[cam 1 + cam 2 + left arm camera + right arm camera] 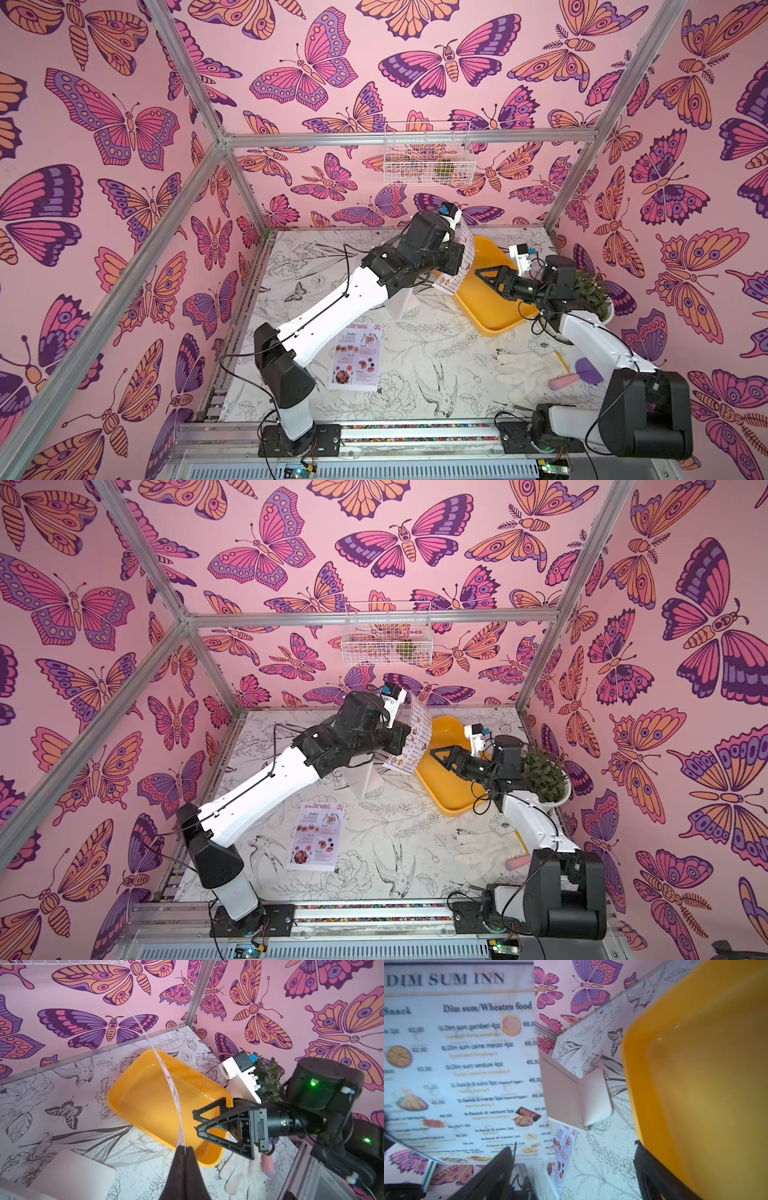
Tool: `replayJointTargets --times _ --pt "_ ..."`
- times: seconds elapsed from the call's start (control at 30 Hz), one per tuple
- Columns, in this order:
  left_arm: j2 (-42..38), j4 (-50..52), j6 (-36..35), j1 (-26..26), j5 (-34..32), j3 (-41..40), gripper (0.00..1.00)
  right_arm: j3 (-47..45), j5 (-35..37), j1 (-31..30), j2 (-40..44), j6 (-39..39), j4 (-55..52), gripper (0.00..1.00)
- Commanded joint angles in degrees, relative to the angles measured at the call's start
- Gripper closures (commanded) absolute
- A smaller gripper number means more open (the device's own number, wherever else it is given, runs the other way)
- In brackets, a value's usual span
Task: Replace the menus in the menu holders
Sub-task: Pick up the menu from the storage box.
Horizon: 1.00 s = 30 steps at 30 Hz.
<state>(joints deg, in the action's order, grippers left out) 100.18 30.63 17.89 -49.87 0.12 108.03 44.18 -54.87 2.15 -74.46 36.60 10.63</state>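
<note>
My left gripper [185, 1148] is shut on one edge of the "DIM SUM INN" menu [464, 257] [417, 733] [463, 1064]. It holds the sheet curved in the air above the white menu holder [401, 303] [361, 781] [577, 1093], and the left wrist view shows the sheet edge-on [166, 1076]. My right gripper [482, 279] [195, 1121] [572, 1149] is open and empty over the yellow tray [494, 320], a little apart from the menu's printed face. The red-headed "SPECIAL MENU" sheet [357, 357] [318, 837] lies flat on the table in front of the holder.
A potted plant [592, 293] stands right behind the right wrist. A white glove [523, 370] and a purple and pink spatula [577, 374] lie at the front right. A wire basket [428, 153] hangs on the back wall.
</note>
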Motion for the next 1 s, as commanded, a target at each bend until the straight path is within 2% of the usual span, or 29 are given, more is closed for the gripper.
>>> replayJointTargets --times 0.0,0.13,0.63,0.8,0.97 --pt "-1.1 5.1 -3.6 0.3 1.8 0.5 1.0 -0.1 -7.5 -0.4 0.5 3.5 11.9 0.09" --pt "-2.3 6.0 -4.7 0.3 2.5 0.6 1.0 -1.3 -9.0 -0.7 1.3 5.6 18.5 0.09" --pt "-3.3 6.6 -5.8 0.4 3.9 2.3 1.0 1.8 -10.0 -4.0 -6.3 7.7 22.3 0.08" --pt "-4.0 6.6 -6.1 0.6 3.1 1.9 1.0 0.7 -11.4 -5.1 -8.0 20.0 39.3 0.09" --pt "-5.2 6.6 -5.4 1.7 2.8 1.0 1.0 1.2 -11.4 -5.3 -8.3 20.9 40.7 0.11"
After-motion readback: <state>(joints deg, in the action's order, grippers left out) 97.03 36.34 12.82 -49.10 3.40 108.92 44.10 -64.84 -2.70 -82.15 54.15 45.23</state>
